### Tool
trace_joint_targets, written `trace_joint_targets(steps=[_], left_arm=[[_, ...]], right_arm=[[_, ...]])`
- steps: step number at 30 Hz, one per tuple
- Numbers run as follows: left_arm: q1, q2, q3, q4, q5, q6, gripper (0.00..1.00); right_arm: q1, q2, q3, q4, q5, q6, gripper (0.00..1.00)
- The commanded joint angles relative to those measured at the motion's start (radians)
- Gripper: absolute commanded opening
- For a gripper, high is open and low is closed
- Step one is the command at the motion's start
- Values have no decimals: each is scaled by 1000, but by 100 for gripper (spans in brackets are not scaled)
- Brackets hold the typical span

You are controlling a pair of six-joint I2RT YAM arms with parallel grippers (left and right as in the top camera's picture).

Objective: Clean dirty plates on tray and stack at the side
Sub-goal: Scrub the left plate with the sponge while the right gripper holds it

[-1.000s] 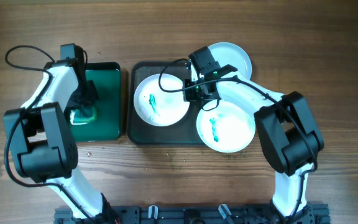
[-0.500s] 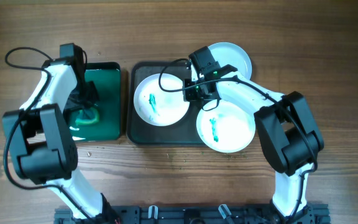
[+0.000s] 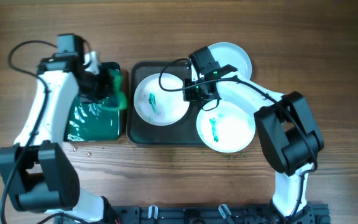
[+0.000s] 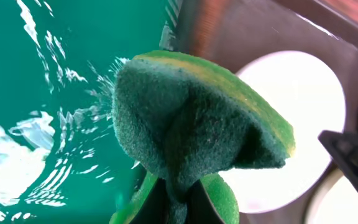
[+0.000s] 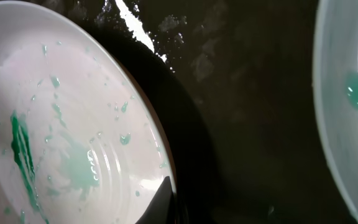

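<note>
Overhead view: centre plate (image 3: 161,99) lies in the tray (image 3: 139,70), mid-frame; other plates are lower right (image 3: 229,130) and upper right (image 3: 235,56).
Left tool (image 3: 110,92): clamped on the soft, wet sponge (image 4: 191,118), above the green tray (image 3: 92,127) at its right edge.
Right tool (image 3: 194,94): closed, apparently pinching the centre plate's right rim.
Handling: probably stiff, slick and breakable; you should grip by the rim.

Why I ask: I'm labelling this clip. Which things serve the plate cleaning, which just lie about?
Job: plate on the tray, near plate, far plate, dark tray, sponge, green tray, left tool, right tool.
Lying about: specks on the table.
</note>
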Motion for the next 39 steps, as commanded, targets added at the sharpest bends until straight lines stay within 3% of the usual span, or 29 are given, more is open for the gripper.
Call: trace_joint_targets(steps=[1,8,13,18,22,23,25,28,31,39], left_arm=[[-100,26,23,24,18,-116,4],[-256,159,23,108,-78,-219,4],[-294,241,23,144,-178,-308,4],[-319,333,23,190,-186,-316,4],[-350,359,23,196,-53,-238,4],[-367,359,23,200,105,-137,4],[-382,359,23,201,230,-58,4],[-391,359,23,215,223,-48,4],[-383,358,26,251,80,-131,4],[-370,358,105,177,-522,-346,4]], right_arm=[[-7,18,-18,-7,38,51,4],[-7,20,-18,-15,39,56,4],[-7,20,-18,-16,39,58,4],[-8,35,-18,-16,-11,73,4],[-18,62,-18,-13,-112,47,5],[-26,71,-18,-13,-137,47,4],[-35,71,-18,-13,-150,47,4],[-39,72,-18,-14,-153,46,4],[-39,72,-18,-18,-153,42,4],[-39,72,-18,-18,-154,40,4]])
